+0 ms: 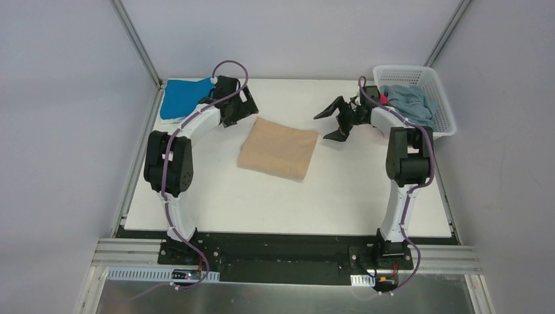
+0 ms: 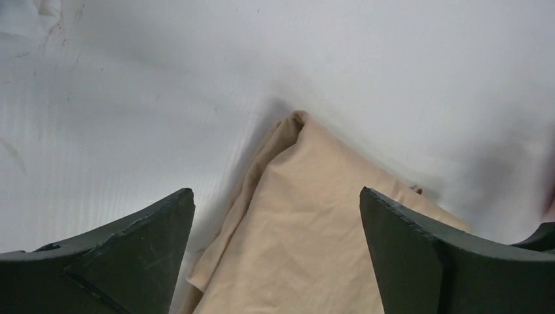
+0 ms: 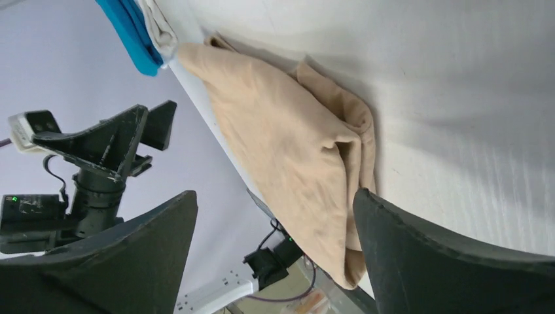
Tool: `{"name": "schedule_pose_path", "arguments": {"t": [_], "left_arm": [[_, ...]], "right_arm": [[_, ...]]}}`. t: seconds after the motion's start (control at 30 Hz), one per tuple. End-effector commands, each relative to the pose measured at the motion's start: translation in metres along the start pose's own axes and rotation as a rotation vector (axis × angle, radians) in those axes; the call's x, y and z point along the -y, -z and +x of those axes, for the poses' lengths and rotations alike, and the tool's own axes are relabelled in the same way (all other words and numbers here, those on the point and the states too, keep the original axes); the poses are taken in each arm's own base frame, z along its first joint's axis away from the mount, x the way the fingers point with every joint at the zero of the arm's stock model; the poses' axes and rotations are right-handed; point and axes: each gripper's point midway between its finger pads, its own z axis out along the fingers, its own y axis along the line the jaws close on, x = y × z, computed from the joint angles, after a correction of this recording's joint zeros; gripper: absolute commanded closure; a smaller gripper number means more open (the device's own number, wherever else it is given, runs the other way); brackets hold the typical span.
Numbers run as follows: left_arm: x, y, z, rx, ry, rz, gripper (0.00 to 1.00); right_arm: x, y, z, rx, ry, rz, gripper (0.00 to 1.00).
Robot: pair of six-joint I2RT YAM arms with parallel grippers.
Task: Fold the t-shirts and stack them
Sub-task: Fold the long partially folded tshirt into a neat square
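The tan t-shirt point(image 1: 278, 148) lies folded into a rectangle in the middle of the white table. It also shows in the left wrist view point(image 2: 307, 229) and the right wrist view point(image 3: 288, 144). The bright blue t-shirt point(image 1: 180, 97) lies at the far left corner. The grey-blue t-shirt point(image 1: 409, 99) fills the basket, with a bit of magenta-pink cloth point(image 1: 383, 98) beside it. My left gripper point(image 1: 243, 108) is open and empty just above the tan shirt's far left corner. My right gripper point(image 1: 332, 124) is open and empty, right of the tan shirt.
The white lattice basket point(image 1: 445, 111) stands at the far right corner of the table point(image 1: 353, 190). Grey walls and metal frame posts close in the sides and back.
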Motion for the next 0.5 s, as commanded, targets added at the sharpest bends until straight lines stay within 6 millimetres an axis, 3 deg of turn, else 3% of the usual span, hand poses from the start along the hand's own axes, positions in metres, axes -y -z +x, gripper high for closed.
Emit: {"name": "schedule_pose_path", "arguments": {"t": [0.0,0.1,0.17,0.27,0.33,0.4,0.47], "left_arm": [[0.028,0.035,-0.034,0.087,-0.018,0.094,0.01],[0.036,0.052,-0.029,0.072,-0.03,0.147,0.01],[0.044,0.058,-0.019,0.029,-0.033,0.201,0.01],[0.061,0.061,0.003,-0.05,-0.038,0.278,0.01],[0.071,0.061,0.024,-0.107,-0.055,0.318,0.01],[0.076,0.057,0.046,-0.161,-0.061,0.341,0.01],[0.075,0.05,0.067,-0.223,-0.036,0.358,0.01]], "right_arm": [[-0.029,0.036,-0.01,0.142,0.116,0.016,0.01],[-0.023,0.051,0.003,0.193,0.128,0.047,0.0],[-0.024,0.052,0.024,0.183,0.142,0.03,0.0],[-0.026,0.038,0.067,0.123,0.198,0.005,0.0],[-0.042,0.026,0.097,0.061,0.259,-0.064,0.0],[-0.059,0.011,0.114,0.029,0.29,-0.157,0.0],[-0.063,-0.006,0.131,-0.019,0.29,-0.203,0.01]]}}
